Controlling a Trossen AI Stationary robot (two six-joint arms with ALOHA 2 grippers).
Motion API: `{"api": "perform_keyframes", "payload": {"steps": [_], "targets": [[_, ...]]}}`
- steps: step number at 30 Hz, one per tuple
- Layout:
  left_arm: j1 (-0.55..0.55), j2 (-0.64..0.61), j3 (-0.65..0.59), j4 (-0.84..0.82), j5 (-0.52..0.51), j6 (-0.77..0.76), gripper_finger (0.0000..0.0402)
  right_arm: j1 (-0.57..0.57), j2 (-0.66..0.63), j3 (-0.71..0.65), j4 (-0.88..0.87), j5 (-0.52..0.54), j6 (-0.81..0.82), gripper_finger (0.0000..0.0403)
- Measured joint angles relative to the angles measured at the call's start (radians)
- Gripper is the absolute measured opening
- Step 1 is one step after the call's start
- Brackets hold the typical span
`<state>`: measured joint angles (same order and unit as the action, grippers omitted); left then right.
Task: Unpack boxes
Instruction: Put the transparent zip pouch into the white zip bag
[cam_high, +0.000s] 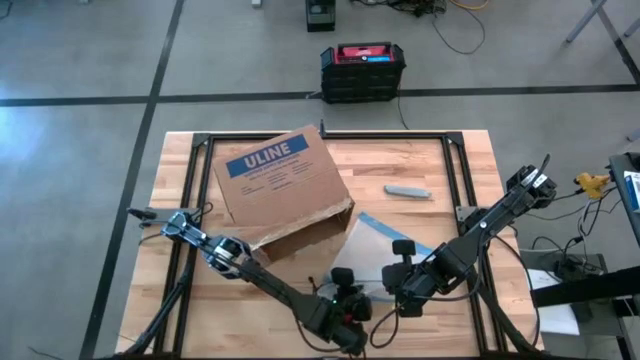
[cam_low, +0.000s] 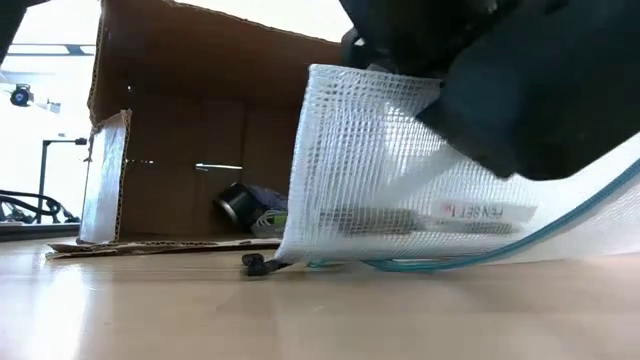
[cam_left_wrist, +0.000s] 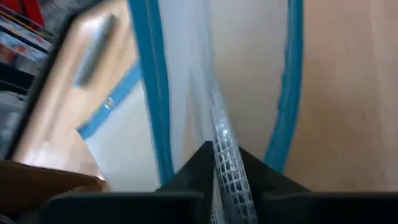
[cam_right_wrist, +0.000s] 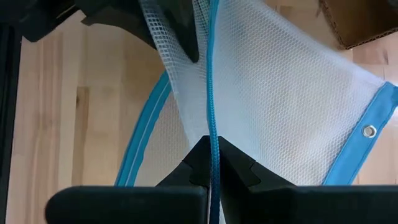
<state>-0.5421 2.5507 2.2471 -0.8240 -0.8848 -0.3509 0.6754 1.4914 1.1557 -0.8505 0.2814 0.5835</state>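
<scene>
While both end effectors are pinched tight on the clear blue-edged pouch (cam_high: 375, 250), the cardboard box (cam_high: 281, 189) lies on its side on the tabletop (cam_high: 420, 165), beyond and to the left of the two of them, its open mouth turned toward them. The left end effector (cam_left_wrist: 216, 163) is clamped on a fold of the pouch's white mesh; the right end effector (cam_right_wrist: 211, 155) is clamped on the blue edge strip, and each wrist view shows the fabric nipped between nearly closed fingers. The two sit just beside one another at the near edge of the tabletop, the pouch raised between them with its lower edge resting on the wood. In the low view a dark roll (cam_low: 232, 205) and some other small items show inside the box, behind the pouch.

A small grey object (cam_high: 408, 191) lies apart on the wood, beyond the right end effector. As I judge it, the left arm is the nearer to the box opening, so reaching in would fall to it once the pouch is set down.
</scene>
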Motion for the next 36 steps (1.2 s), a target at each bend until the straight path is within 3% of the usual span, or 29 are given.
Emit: {"api": "perform_keyframes", "payload": {"steps": [5,14,21,24,30,36], "targets": [[-0.001,0.0,-0.009,0.177,-0.1,0.144,0.0001,-0.004,0.0,0.0,0.0,0.006,0.0,0.0],[0.003,-0.001,-0.158,0.822,-0.113,0.506,0.0,-0.006,-0.001,0.0,0.001,-0.001,-0.001,0.0],[0.038,0.0,-0.292,1.215,-0.169,0.781,0.0,-0.007,-0.003,-0.001,-0.004,-0.021,-0.023,0.0],[0.049,0.0,-0.311,1.253,-0.165,0.847,0.0,-0.008,-0.003,-0.002,-0.007,-0.027,-0.027,0.0],[0.075,-0.002,-0.368,1.265,-0.097,0.807,0.0,-0.008,-0.008,-0.003,-0.004,-0.037,-0.047,0.0],[0.08,0.0,-0.419,1.25,-0.218,0.881,0.0,-0.01,-0.026,-0.001,0.014,-0.032,-0.068,0.0]]}}
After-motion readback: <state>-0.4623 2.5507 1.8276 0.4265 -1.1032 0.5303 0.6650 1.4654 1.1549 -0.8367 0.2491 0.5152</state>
